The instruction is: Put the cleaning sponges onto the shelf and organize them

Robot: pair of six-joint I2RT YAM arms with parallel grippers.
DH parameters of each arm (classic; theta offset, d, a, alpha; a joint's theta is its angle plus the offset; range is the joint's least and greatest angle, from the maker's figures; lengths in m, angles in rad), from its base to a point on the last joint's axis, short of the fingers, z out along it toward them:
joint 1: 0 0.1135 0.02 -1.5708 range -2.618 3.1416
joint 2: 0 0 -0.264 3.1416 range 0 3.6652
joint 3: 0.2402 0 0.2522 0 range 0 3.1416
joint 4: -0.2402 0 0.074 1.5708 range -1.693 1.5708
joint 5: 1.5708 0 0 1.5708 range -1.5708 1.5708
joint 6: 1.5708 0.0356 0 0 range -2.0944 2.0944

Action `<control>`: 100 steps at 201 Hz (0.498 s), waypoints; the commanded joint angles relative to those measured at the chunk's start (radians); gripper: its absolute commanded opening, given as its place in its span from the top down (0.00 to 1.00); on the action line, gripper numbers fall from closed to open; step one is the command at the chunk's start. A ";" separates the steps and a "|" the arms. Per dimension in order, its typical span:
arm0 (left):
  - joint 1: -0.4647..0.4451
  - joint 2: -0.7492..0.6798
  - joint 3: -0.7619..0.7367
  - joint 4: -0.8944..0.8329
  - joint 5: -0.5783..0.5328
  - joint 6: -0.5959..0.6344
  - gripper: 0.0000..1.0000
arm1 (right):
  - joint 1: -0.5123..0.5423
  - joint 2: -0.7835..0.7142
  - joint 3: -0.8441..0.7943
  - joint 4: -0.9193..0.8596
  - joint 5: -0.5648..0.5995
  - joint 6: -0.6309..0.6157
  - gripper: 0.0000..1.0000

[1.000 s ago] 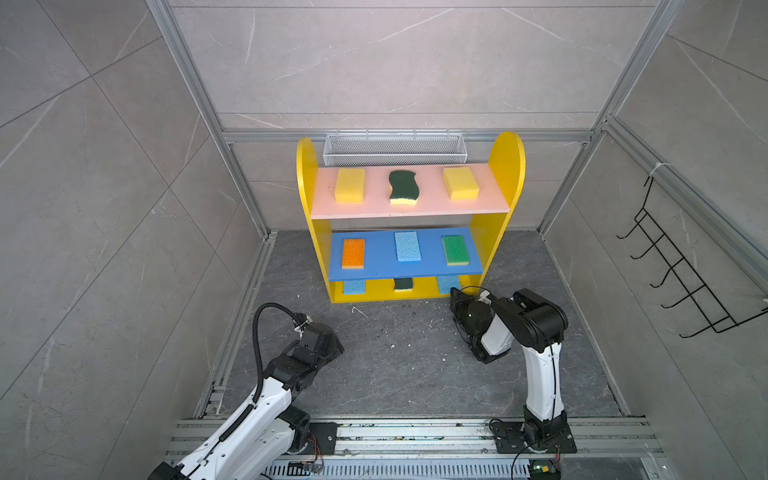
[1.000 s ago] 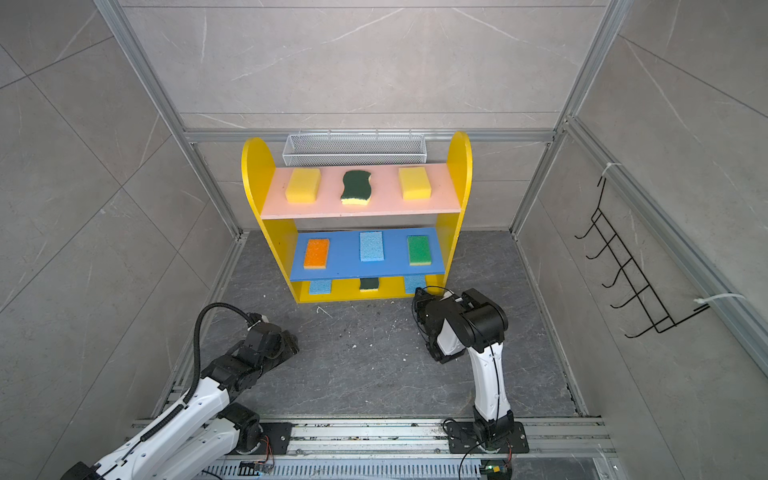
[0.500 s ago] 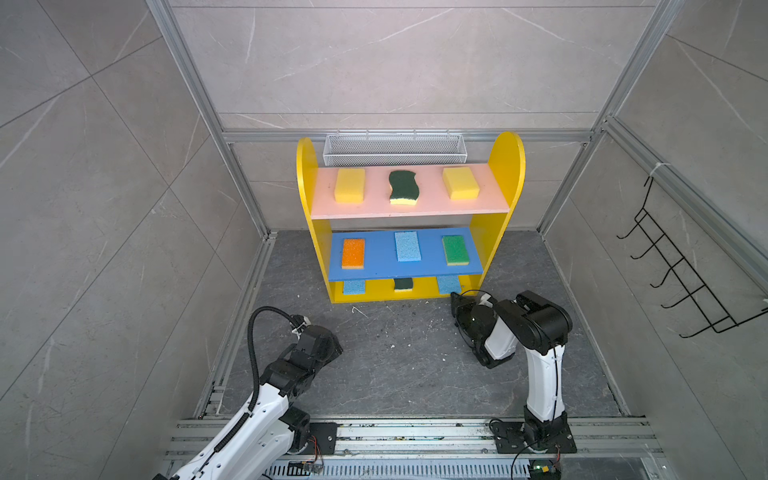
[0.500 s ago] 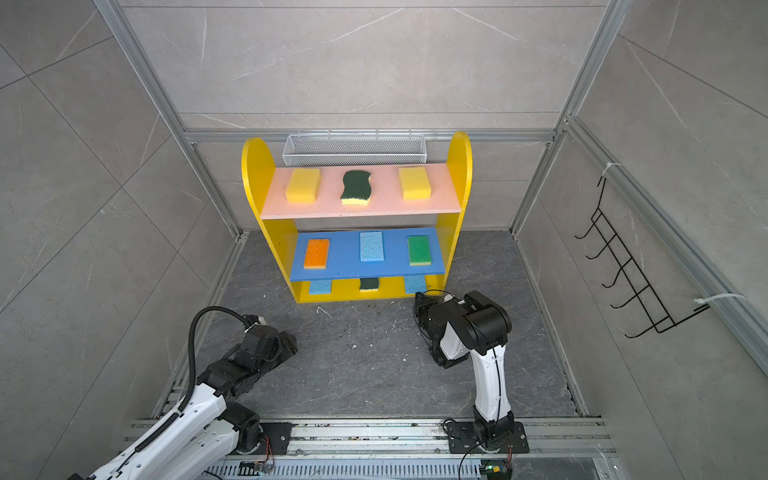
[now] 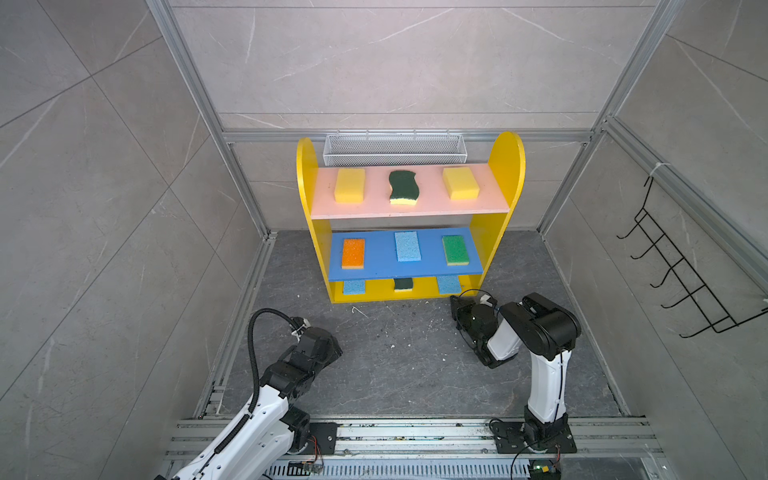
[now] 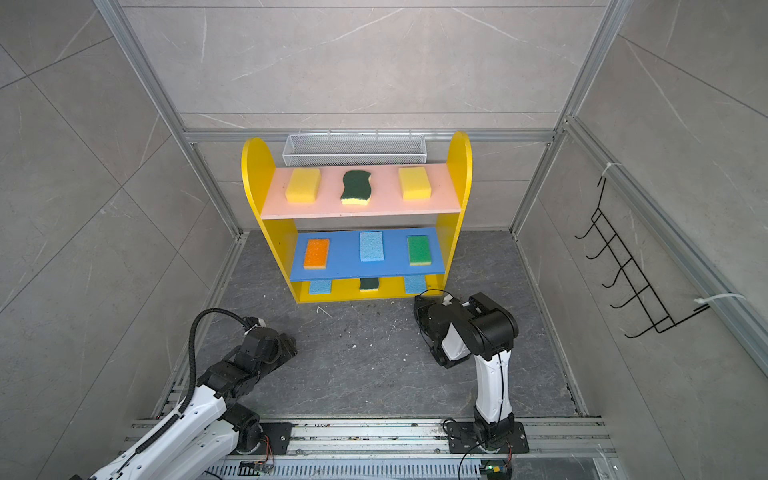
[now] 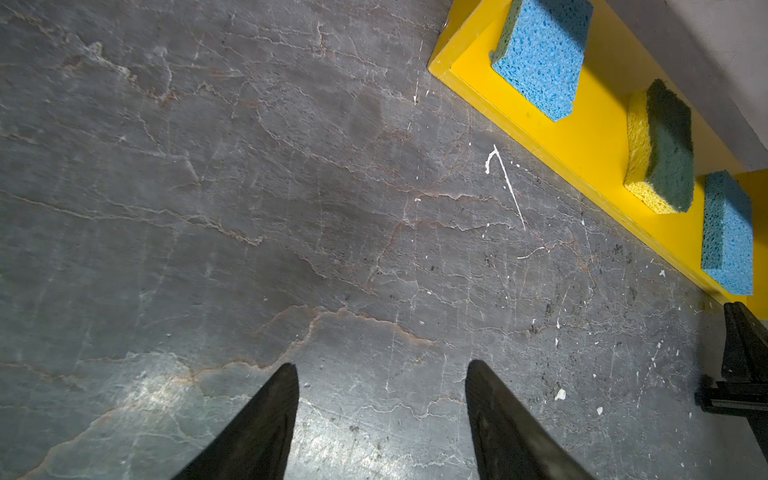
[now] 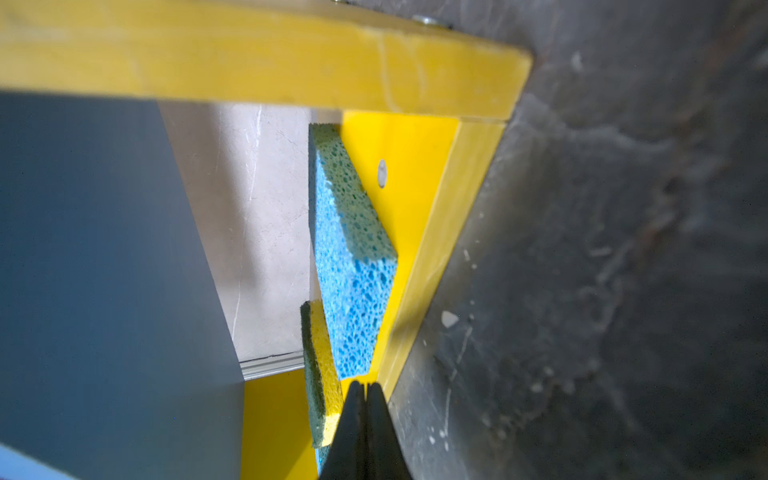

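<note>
At the far left the left gripper (image 7: 381,368) stands open, its 2 dark fingers (image 7: 266,415) well apart with only the bare grey floor (image 7: 208,208) showing between them; it holds nothing and touches no sponge; whether the tips meet the floor I cannot tell.

Further in, against the back wall, the shelf (image 5: 305,174) carries all 9 sponges, 3 to a tier, spaced apart in both top views. On the pink upper board (image 5: 374,210) lie the left yellow sponge (image 5: 350,185), the upper scourer (image 5: 402,187) with its dark green face up, and the right yellow sponge (image 5: 460,183). On the blue middle board (image 5: 382,268) lie the orange sponge (image 5: 353,253), the middle light blue sponge (image 5: 407,246) and the green sponge (image 5: 455,249). On the yellow base (image 5: 419,294), partly hidden under the blue board, lie the left light blue sponge (image 5: 354,286), the lower scourer (image 5: 403,284) and the right light blue sponge (image 5: 449,284). A white wire mesh basket (image 5: 395,149) hangs behind the top tier.

To the right, the right gripper (image 8: 365,386) is low at the front right corner of the base, near the right light blue sponge; its jaws are pressed together with nothing between them; whether it touches the base I cannot tell. A black hook rack (image 5: 702,286) hangs on the right wall.
</note>
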 commanded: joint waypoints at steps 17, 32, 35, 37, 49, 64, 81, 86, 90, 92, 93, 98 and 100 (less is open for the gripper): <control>-0.002 -0.004 -0.003 0.000 -0.022 -0.012 0.33 | -0.001 0.082 -0.030 -0.298 -0.038 -0.018 1.00; -0.002 -0.005 -0.008 0.000 -0.023 -0.012 0.33 | 0.001 0.101 -0.039 -0.255 -0.038 -0.008 1.00; -0.002 -0.005 -0.008 0.000 -0.024 -0.012 0.33 | 0.001 0.106 -0.042 -0.242 -0.036 -0.006 1.00; -0.002 -0.005 -0.009 0.001 -0.024 -0.013 0.33 | 0.001 0.111 -0.043 -0.235 -0.036 -0.005 1.00; -0.002 -0.004 -0.010 0.003 -0.024 -0.015 0.33 | 0.000 0.135 -0.050 -0.184 -0.036 0.008 1.00; -0.002 -0.001 -0.010 0.003 -0.021 -0.015 0.33 | 0.001 0.166 -0.052 -0.113 -0.049 0.027 1.00; -0.002 0.002 -0.010 0.005 -0.022 -0.016 0.33 | 0.002 0.175 -0.054 -0.086 -0.059 0.037 1.00; -0.002 0.004 -0.010 0.005 -0.022 -0.017 0.33 | 0.004 0.174 -0.054 -0.086 -0.057 0.040 1.00; -0.002 0.005 -0.010 0.005 -0.023 -0.017 0.33 | 0.003 0.174 -0.056 -0.086 -0.056 0.040 1.00; -0.002 0.006 -0.010 0.006 -0.024 -0.017 0.33 | 0.003 0.172 -0.056 -0.087 -0.056 0.040 1.00; -0.002 0.006 -0.010 0.006 -0.024 -0.017 0.33 | 0.003 0.172 -0.056 -0.087 -0.055 0.041 1.00; -0.002 0.008 -0.011 0.007 -0.024 -0.018 0.33 | 0.003 0.170 -0.059 -0.086 -0.050 0.042 1.00; -0.002 0.008 -0.011 0.008 -0.024 -0.018 0.33 | 0.003 0.169 -0.060 -0.086 -0.049 0.042 1.00</control>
